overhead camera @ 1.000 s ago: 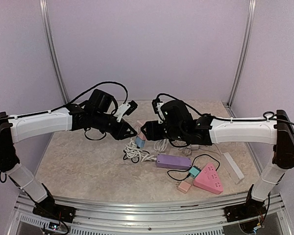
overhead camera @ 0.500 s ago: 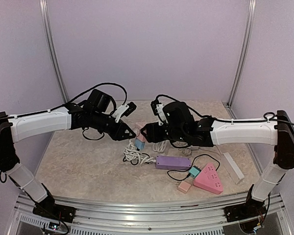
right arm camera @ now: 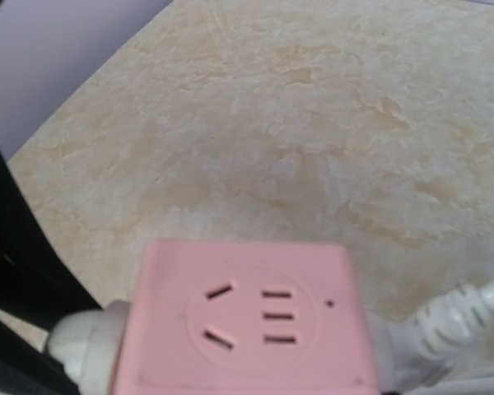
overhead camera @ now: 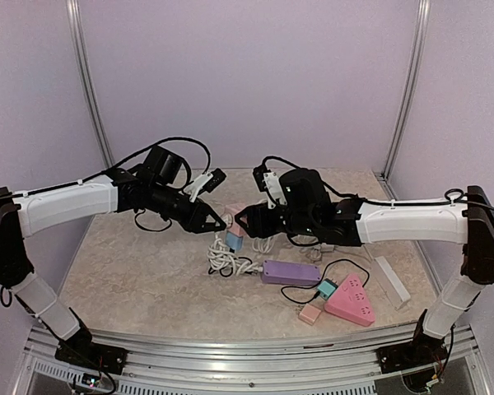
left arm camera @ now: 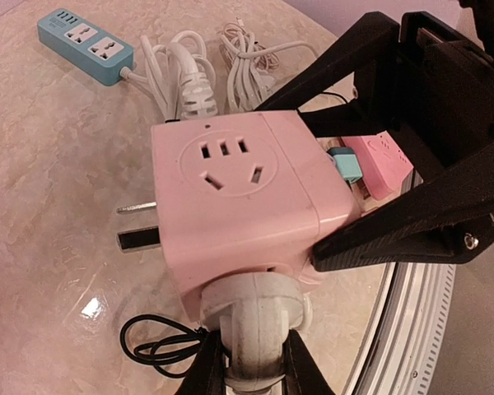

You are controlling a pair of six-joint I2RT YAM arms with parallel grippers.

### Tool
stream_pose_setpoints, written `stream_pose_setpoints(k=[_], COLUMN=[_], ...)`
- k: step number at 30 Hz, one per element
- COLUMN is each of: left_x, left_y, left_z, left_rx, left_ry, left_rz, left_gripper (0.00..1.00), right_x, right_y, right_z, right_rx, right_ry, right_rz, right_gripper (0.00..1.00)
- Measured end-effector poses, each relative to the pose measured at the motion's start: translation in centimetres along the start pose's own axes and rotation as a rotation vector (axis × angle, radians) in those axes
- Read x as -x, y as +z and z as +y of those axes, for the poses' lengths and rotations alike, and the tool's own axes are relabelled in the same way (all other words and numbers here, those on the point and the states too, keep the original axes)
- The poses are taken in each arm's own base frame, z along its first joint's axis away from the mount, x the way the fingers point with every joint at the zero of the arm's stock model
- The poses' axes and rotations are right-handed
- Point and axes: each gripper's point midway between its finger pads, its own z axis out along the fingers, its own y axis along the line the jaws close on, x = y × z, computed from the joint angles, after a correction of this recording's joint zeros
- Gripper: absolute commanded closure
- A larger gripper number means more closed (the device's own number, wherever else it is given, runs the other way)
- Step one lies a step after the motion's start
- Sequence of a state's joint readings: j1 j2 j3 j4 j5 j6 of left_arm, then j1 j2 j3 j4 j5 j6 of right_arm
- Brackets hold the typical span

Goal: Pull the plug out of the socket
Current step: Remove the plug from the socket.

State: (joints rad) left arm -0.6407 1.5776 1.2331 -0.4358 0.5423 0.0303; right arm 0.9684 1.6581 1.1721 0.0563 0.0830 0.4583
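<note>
A pink cube socket (left arm camera: 247, 206) is held in the air between both grippers; it also shows in the top view (overhead camera: 233, 219) and the right wrist view (right arm camera: 247, 325). A white plug (left arm camera: 255, 325) sits against the cube's lower face, and two bare prongs stick out of the cube's left side. My left gripper (left arm camera: 245, 362) (overhead camera: 220, 222) is shut on the white plug. My right gripper (overhead camera: 241, 220) is shut on the cube; its black fingers (left arm camera: 395, 234) clamp the cube's right side. In the right wrist view the plug (right arm camera: 82, 337) shows at the cube's left.
A blue power strip (left arm camera: 86, 45) and coiled white cords (left arm camera: 198, 74) lie on the table below. A purple strip (overhead camera: 291, 271), a teal plug (overhead camera: 326, 288), a pink triangular socket (overhead camera: 351, 300) and a white strip (overhead camera: 391, 281) lie at the front right.
Both grippers have risen a little and shifted to the left, still joined at the pink cube. The plug remains against the cube.
</note>
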Motion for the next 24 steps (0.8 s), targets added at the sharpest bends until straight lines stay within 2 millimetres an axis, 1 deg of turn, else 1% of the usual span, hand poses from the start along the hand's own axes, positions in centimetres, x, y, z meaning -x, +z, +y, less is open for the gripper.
stream_pose_setpoints(k=[4,7,13,18,24], left_x=[0.2,0.3,0.4,0.7,0.7], left_y=[0.1,0.6,1.7,1.8,1.8], left_z=[0.2,0.2,0.0,0.3,0.4], left_rx=[0.017,0.052,0.134,0.180,0.196], left_ry=[0.006,0.027,0.060,0.073,0.075], left_rz=[-0.009,-0.021,-0.034,-0.045,-0.046], left_gripper=[1.00,1.00,1.00,1.00,1.00], right_x=[0.1,0.1,-0.2,-0.1,-0.3], right_y=[0.0,-0.1,-0.4,-0.4,-0.4], right_z=[-0.5,-1.2,-2.1,-2.4,-2.5], right_rx=[-0.026,-0.073,-0.154,-0.187,-0.201], right_ry=[0.012,0.032,0.075,0.094,0.116], right_rz=[-0.007,-0.005,0.023,0.030,0.032], right_gripper=[1.00,1.00,1.00,1.00,1.00])
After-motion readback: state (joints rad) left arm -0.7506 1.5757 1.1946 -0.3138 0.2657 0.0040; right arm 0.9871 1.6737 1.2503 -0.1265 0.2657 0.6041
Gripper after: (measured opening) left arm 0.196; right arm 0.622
